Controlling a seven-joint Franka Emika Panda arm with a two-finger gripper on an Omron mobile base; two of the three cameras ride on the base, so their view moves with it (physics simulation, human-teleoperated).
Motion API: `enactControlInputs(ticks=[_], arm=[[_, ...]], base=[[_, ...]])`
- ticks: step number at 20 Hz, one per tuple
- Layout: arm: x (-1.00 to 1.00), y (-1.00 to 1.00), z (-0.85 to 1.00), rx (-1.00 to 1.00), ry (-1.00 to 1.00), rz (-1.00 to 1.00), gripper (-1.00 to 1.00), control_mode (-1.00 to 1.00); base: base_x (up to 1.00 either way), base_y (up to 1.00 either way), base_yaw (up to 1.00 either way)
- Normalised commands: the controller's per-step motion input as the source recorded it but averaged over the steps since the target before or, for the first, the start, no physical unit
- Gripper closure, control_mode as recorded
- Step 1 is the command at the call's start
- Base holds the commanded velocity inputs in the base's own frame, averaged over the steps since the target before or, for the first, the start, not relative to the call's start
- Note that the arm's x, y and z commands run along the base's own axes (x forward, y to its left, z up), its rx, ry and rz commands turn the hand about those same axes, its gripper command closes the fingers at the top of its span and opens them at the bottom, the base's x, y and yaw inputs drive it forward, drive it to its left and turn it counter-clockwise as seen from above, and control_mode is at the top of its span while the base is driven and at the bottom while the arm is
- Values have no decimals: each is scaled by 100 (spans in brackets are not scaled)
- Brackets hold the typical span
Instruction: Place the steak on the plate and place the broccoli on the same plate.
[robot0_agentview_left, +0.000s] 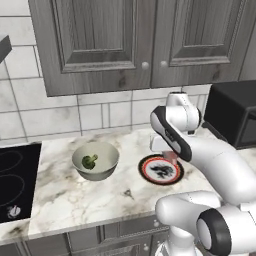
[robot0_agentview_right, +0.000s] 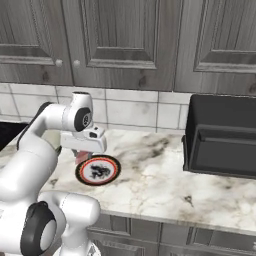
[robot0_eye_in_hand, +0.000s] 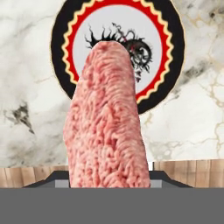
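The pinkish-red steak (robot0_eye_in_hand: 107, 122) hangs from my gripper (robot0_agentview_left: 170, 153), which is shut on it just above the counter. In the hand view the slab covers my fingertips and its far end overlaps the plate (robot0_eye_in_hand: 173, 39). The plate (robot0_agentview_left: 148, 172), round with a red-orange and black rim, lies flat on the marble directly below and slightly in front of the gripper (robot0_agentview_right: 83, 152). The steak (robot0_agentview_right: 80, 158) peeks out under the hand at the plate's (robot0_agentview_right: 112, 172) far left edge. The green broccoli (robot0_agentview_left: 90, 161) sits inside the grey-beige bowl (robot0_agentview_left: 109, 151), left of the plate.
A black microwave (robot0_agentview_right: 220, 135) stands on the counter to the right. A dark cooktop (robot0_agentview_left: 15, 180) lies at the far left. Grey wall cabinets (robot0_agentview_left: 100, 40) hang above the tiled backsplash. The counter's front edge (robot0_agentview_left: 100, 220) runs close below the plate.
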Motion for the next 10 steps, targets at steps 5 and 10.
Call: enactControlInputs(ticks=[5,10], arm=[[0,0,0,0,0,0,100,100],[0,0,0,0,0,0,100,100]], base=[[34,-30,0],[29,-23,0]])
